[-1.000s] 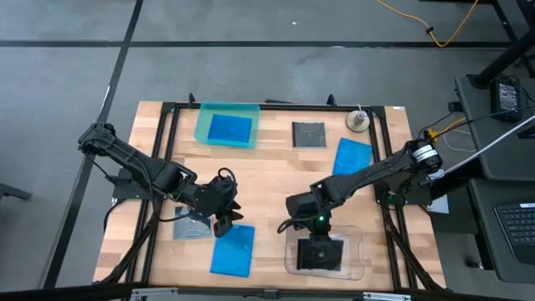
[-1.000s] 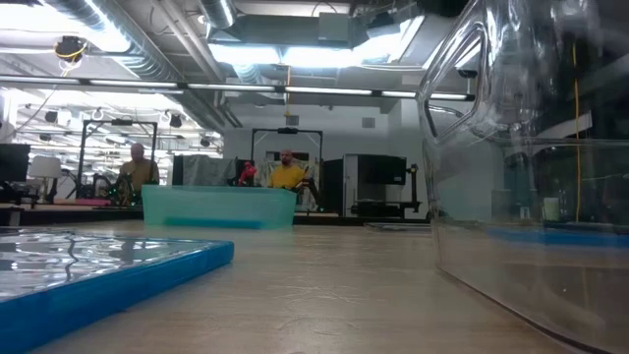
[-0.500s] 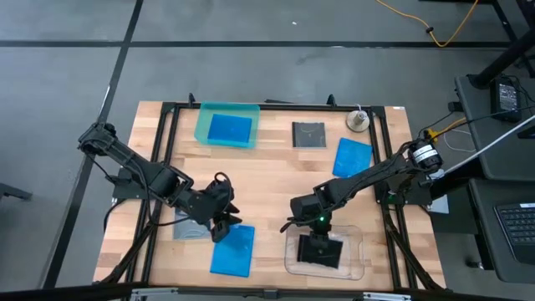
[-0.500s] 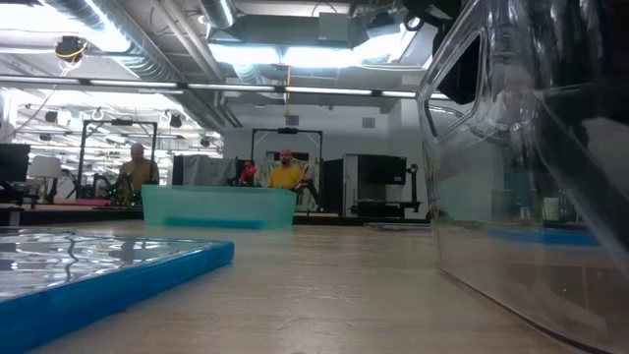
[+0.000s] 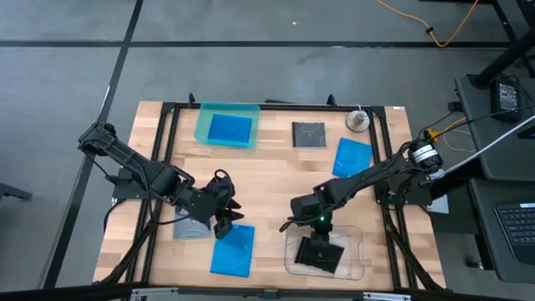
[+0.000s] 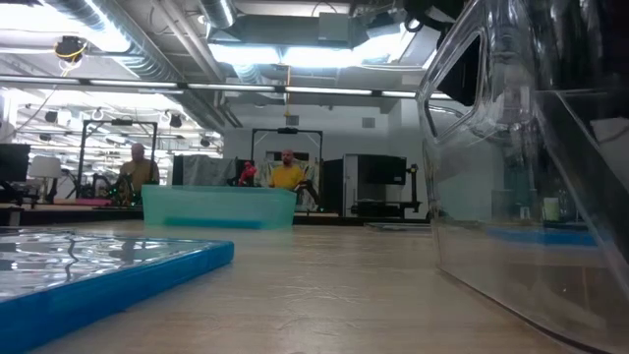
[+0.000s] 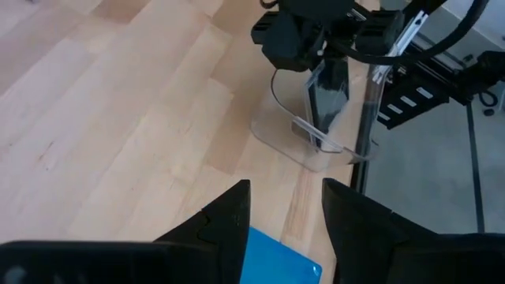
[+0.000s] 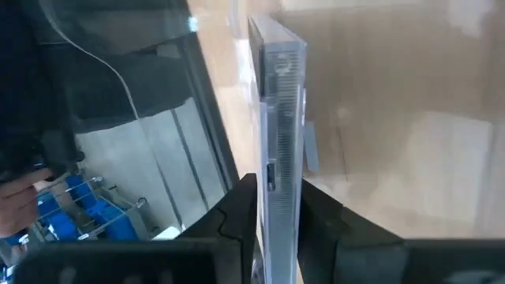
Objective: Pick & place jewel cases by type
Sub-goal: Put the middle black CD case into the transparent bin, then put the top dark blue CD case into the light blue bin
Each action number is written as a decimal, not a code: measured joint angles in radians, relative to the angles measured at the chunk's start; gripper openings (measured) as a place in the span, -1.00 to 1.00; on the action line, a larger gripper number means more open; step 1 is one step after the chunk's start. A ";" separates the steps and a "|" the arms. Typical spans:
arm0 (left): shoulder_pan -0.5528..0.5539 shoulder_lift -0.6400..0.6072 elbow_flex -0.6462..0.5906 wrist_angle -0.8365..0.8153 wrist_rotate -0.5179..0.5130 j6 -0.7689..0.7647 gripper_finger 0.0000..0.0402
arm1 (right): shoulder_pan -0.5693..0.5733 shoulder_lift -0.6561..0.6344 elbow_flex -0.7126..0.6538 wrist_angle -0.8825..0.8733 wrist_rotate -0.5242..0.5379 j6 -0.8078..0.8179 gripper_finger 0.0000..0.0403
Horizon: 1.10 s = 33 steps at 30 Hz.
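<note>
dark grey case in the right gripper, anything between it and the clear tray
Nothing visible does. The right gripper holds the dark grey square jewel case directly over the large clear plastic tray, and no other object lies inside it.

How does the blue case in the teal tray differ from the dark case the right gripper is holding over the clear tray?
The blue case lies flat inside the teal tray, untouched; the dark case is pinched on edge by the right gripper, tilted over the clear tray. The blue case is opaque bright blue and rectangular; the dark case is grey-clear. Both are thin, flat plastic cases.
</note>
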 joint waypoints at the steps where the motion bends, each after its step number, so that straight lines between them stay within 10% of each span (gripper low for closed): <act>1: 0.000 0.000 0.000 0.000 0.000 0.002 -0.26 | 0.003 0.000 0.016 -0.038 0.014 -0.012 -0.64; 21: -0.010 0.000 0.000 -0.001 -0.031 0.048 -0.28 | 0.012 0.000 0.554 -0.638 0.681 -0.239 -0.63; 33: -0.038 0.000 0.000 -0.010 -0.140 0.067 -0.29 | -0.082 -0.008 0.549 -0.916 1.115 -0.128 -0.63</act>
